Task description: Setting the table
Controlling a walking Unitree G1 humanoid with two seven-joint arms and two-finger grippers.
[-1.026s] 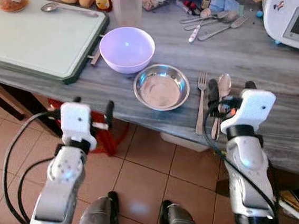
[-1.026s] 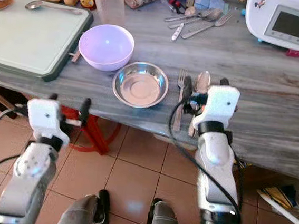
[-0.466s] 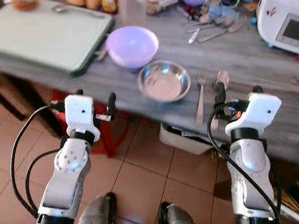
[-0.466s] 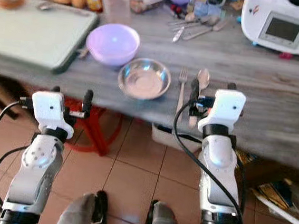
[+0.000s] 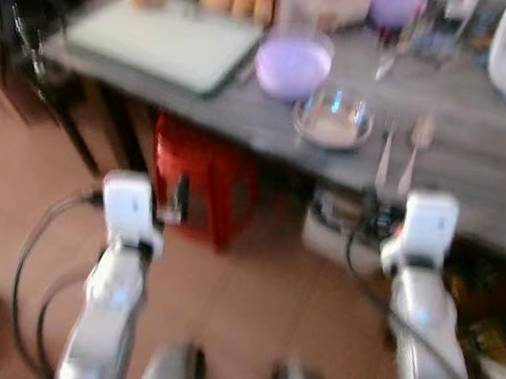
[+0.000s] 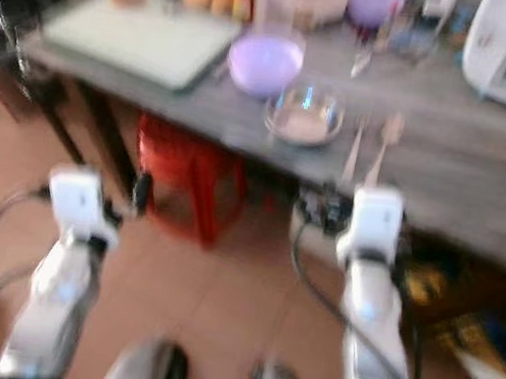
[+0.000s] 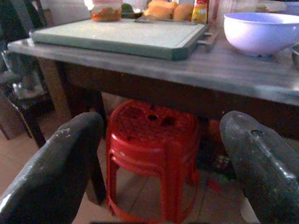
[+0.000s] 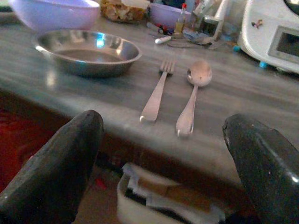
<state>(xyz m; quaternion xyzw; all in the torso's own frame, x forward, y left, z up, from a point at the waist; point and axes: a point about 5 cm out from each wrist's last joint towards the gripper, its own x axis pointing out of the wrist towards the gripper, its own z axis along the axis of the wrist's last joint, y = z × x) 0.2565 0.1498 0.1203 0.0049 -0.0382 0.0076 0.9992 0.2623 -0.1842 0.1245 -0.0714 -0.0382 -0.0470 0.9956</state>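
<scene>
Your head views are blurred, but the grey tabletop [image 8: 261, 102] lies ahead with a steel bowl [image 8: 87, 50] near its front edge, a lavender bowl [image 7: 259, 31] just behind it, and a fork [image 8: 157, 91] and spoon [image 8: 193, 93] lying side by side beside the steel bowl, apart from each other. Your right end effector [image 8: 163, 168] sits short of the edge, fingers spread wide and holding nothing. Your left end effector [image 7: 161, 168] is likewise spread wide and empty, facing a red stool [image 7: 154, 154] under the tabletop, below the green cutting board [image 7: 119, 32].
</scene>
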